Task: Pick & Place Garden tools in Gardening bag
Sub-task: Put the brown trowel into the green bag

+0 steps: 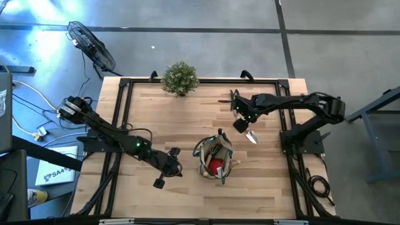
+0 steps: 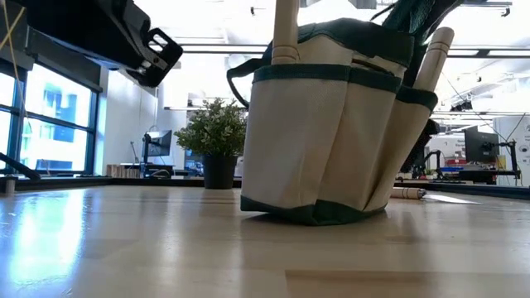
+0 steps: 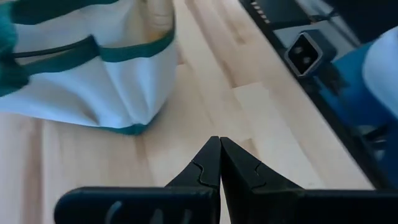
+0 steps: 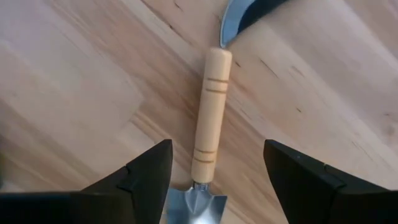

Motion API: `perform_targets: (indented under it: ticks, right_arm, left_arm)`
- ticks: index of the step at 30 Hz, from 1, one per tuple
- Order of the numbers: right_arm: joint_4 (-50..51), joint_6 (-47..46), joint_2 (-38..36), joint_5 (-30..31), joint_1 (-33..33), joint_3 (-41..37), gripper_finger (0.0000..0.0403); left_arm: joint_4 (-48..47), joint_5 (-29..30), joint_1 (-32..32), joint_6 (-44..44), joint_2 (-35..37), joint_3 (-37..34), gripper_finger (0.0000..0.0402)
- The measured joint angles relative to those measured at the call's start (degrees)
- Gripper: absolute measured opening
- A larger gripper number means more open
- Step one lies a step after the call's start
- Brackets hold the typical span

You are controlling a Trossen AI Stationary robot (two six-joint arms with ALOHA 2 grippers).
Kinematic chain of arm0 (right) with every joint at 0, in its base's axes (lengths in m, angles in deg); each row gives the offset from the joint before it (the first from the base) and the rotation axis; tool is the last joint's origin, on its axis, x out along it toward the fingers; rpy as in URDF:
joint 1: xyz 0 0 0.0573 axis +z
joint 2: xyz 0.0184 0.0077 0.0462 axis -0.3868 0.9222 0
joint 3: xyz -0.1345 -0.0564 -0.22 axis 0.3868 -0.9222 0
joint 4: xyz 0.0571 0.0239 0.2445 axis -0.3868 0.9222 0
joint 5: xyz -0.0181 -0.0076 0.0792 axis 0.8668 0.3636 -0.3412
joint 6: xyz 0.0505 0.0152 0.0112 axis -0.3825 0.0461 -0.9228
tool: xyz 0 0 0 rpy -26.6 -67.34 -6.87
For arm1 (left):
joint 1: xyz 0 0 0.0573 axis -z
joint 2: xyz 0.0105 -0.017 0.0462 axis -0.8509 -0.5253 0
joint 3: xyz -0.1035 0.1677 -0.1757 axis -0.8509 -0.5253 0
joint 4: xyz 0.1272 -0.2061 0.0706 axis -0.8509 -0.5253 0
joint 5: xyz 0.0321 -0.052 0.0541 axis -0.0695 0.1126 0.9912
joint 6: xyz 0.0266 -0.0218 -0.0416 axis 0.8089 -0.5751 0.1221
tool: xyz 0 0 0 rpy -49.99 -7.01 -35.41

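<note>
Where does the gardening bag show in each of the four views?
High view: gardening bag at lower centre of the table, between the arms.
Low view: fills the centre-right, tool handles sticking up out of it.
Left wrist view: upper left corner, beyond the shut jaws.
Right wrist view: not in it; only a trowel and another tool's curved blade on the wood.
Shared landmark: potted plant, also in the low view.
</note>
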Motion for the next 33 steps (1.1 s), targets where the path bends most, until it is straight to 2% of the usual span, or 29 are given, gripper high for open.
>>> perform_targets:
  ticks: [5, 12, 23, 33]
  right_arm:
    - [0.3, 0.0, 3.1, -0.3, 0.0, -0.1, 0.0243]
    - [0.5, 0.4, 6.1, -6.0, 0.0, -0.1, 0.0243]
    - [-0.6, 0.6, 12.1, -3.8, -0.9, 0.2, 0.0243]
    - [-1.6, -0.1, 12.3, -4.6, -2.0, 0.1, 0.0235]
  left_arm:
    - [0.2, -3.8, 0.0, -2.5, 0.0, 0.0, 0.0]
    - [0.2, -4.1, 0.0, -2.6, 0.0, 0.0, 0.0]
    - [0.1, -4.7, 0.0, -2.7, 0.0, 0.0, 0.0]
    - [0.1, -6.3, 0.0, -4.0, 0.0, 0.0, 0.0]
